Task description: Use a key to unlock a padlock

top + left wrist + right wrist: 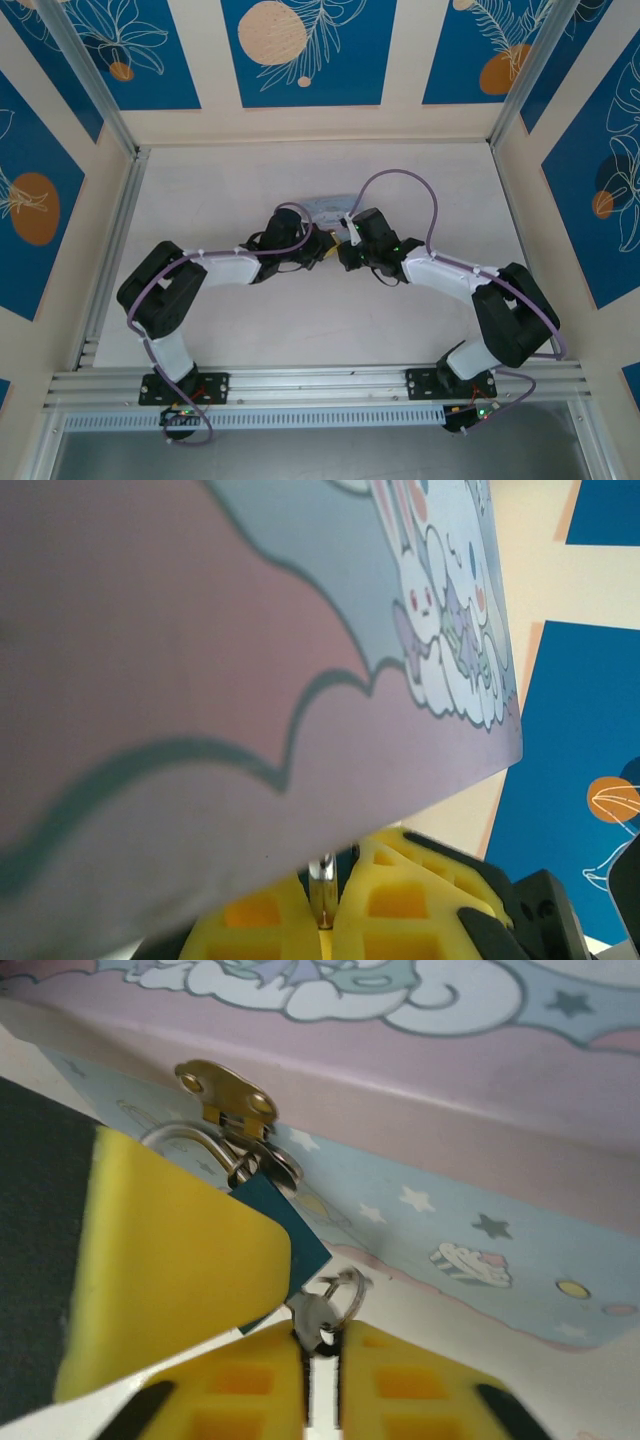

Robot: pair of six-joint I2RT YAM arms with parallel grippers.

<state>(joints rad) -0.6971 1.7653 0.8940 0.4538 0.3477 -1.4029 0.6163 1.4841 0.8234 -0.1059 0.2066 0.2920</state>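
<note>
The padlock [290, 1235] is hanging off the brass hasp [225, 1095] on the front of the cartoon tin [450, 1090], which is sitting mid-counter [250, 190]. The left hand [328, 912] is pinching narrow around the padlock, with one yellow finger covering most of its body. The right hand [318, 1355] is closing its fingers on the key [312, 1318], its key ring [347, 1290] sticking out sideways. The key's tip is touching the padlock's bottom end, but I can't tell if it's actually in.
</note>
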